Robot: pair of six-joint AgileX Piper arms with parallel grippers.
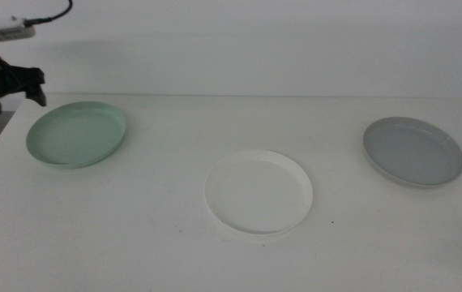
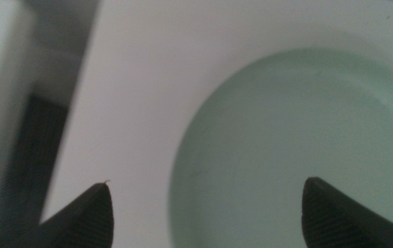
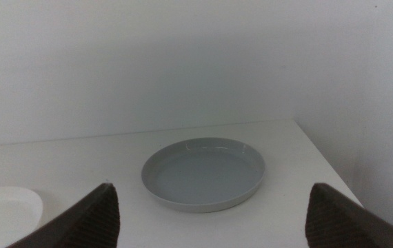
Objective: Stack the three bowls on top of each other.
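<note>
Three bowls lie apart on the white table point(image 1: 166, 243). At the far left is the mint green bowl point(image 1: 77, 134), in the middle toward the front the white bowl point(image 1: 258, 192), at the right the grey bowl point(image 1: 413, 151). My left gripper point(image 1: 28, 88) hovers over the table's far-left corner, just beyond the green bowl's rim. In the left wrist view it point(image 2: 207, 213) stands open, one jaw over the green bowl point(image 2: 286, 138) and one outside it. My right gripper point(image 3: 214, 217) is open, back from the grey bowl point(image 3: 203, 171); the white bowl's rim point(image 3: 7, 207) shows beside it.
The table's left edge point(image 2: 72, 124) drops off right beside the green bowl. A white device with a black cable point(image 1: 12, 31) is the camera on my left arm. The right table edge point(image 3: 327, 165) runs close to the grey bowl.
</note>
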